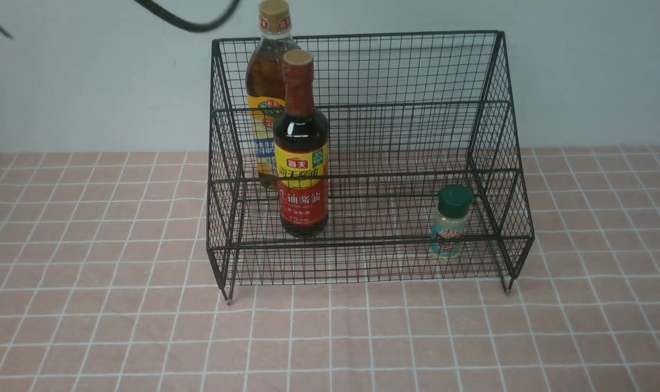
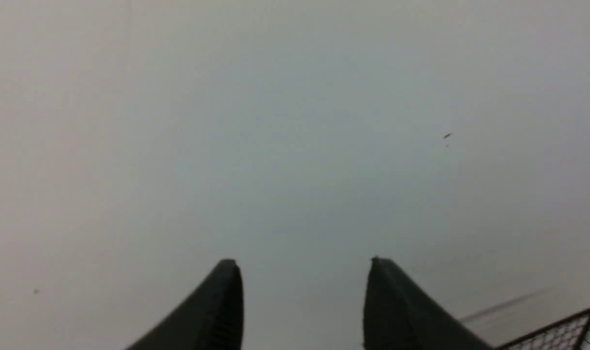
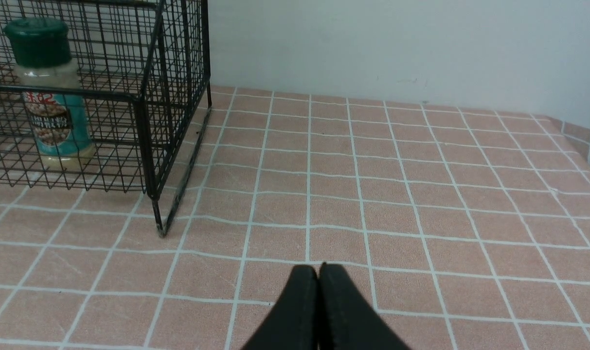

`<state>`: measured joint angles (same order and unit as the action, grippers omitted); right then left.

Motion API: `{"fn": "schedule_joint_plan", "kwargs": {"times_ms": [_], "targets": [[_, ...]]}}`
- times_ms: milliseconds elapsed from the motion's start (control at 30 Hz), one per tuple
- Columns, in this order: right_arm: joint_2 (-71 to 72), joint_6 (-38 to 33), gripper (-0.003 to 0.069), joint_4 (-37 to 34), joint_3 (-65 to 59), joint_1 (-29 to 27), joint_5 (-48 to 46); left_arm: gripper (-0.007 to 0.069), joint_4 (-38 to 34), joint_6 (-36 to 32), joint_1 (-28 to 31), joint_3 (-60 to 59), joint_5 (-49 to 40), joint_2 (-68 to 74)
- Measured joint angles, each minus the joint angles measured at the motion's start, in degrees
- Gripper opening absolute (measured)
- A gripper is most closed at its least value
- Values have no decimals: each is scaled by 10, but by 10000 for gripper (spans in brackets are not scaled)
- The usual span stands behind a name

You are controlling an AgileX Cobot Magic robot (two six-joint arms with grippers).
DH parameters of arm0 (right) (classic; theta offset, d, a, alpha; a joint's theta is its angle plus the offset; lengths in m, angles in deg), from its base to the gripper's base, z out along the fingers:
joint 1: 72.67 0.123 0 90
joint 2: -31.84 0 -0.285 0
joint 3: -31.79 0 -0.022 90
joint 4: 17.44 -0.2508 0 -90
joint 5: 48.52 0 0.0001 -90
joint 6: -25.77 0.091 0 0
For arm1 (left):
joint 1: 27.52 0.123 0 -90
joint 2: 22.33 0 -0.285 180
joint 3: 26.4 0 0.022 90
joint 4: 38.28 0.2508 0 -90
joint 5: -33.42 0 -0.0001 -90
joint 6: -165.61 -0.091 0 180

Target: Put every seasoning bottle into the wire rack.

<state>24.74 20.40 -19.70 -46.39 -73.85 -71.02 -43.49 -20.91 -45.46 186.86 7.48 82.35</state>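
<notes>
Three seasoning bottles [image 1: 301, 158] stand in wire rack [image 1: 362, 71]; left gripper [image 2: 302, 272] spread, empty; right gripper [image 3: 318, 277] pressed together.

A staged kitchen counter, it seems. Pink tile-print cloth [image 1: 90, 326] meets a bare pale wall [image 1: 580, 71]; condiments sit in a wire rack [image 1: 362, 71].

Pink tiled tablecloth [image 3: 421, 194] with white grid lines extends ahead of the fingers. Pale grey-blue wall [image 3: 372, 48] rises beyond it. Black cable [image 1: 188, 22] crosses overhead.
</notes>
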Motion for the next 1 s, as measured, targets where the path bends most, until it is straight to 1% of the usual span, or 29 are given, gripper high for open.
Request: {"fn": "schedule_joint_plan", "kwargs": {"times_ms": [33,67,100,133,200,233,267,367,500,600,633,767,833,1000], "targets": [[0,0,-15,0,0,0,0,178,0,0,0,0,-44,-26],[0,0,-15,0,0,0,0,153,0,0,0,0,-56,-30],[0,0,-15,0,0,0,0,52,1,-1,0,0,-115,-64],[0,0,-15,0,0,0,0,45,0,-1,0,0,-121,-71],[0,0,-15,0,0,0,0,9,0,-1,0,0,-166,-106],[0,0,-15,0,0,0,0,3,0,-1,0,0,-183,-113],[0,0,-15,0,0,0,0,-6,0,-1,0,0,-214,-150],[0,0,-15,0,0,0,0,-7,1,-1,0,-1,-250,-215],[0,0,-15,0,0,0,0,-7,1,-1,0,-36,-263,-287],[0,0,-15,0,0,0,0,-7,1,3,0,-85,-266,-333],[0,0,-15,0,0,0,0,-7,1,4,0,-85,-266,-333],[0,0,-15,0,0,0,0,-7,1,16,0,-178,-275,-406],[0,0,-15,0,0,0,0,-7,11,15,0,-250,-280,-463],[0,0,-15,0,0,0,0,-7,10,14,0,-334,-287,-543]]}}
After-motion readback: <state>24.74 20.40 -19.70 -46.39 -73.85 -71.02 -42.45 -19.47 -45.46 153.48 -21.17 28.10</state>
